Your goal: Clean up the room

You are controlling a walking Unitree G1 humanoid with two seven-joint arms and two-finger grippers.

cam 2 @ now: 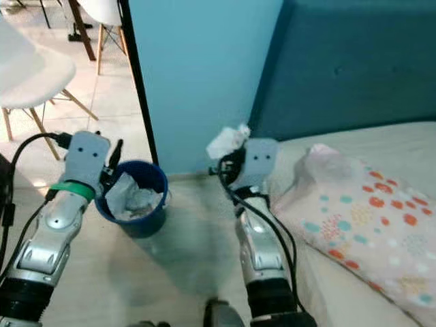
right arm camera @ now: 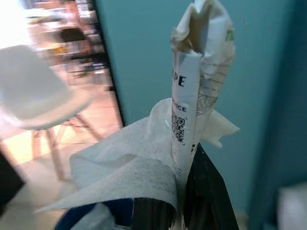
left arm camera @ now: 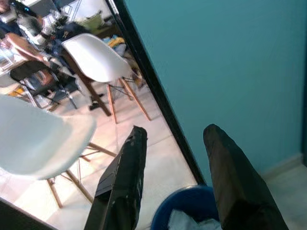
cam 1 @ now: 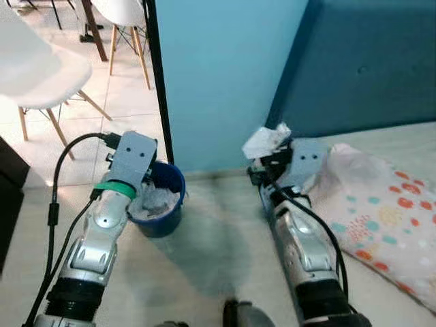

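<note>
Pinching a crumpled wad of white paper (cam 1: 267, 142) between its pressed-together black fingers, our right gripper (cam 1: 266, 167) hangs just to the right of the blue bucket (cam 1: 163, 204), above pale floor. From the wrist we see the wad is soft tissue wrapped about a stiff, creased strip printed with letters and a small square code. Right of the bucket, past our right arm, lies a pillow (cam 1: 381, 211) in smooth pale fabric dotted orange and teal, on the bed. Our left gripper (left arm camera: 175, 182) holds nothing, its two long fingers spread apart directly over the bucket's rim. The bucket is round, glossy plastic, already heaped with rumpled white paper (cam 1: 153, 201). Behind it rises a flat teal wall (cam 1: 225, 68); farther left stand moulded white chairs (cam 1: 41, 75) on splayed wooden legs.
</note>
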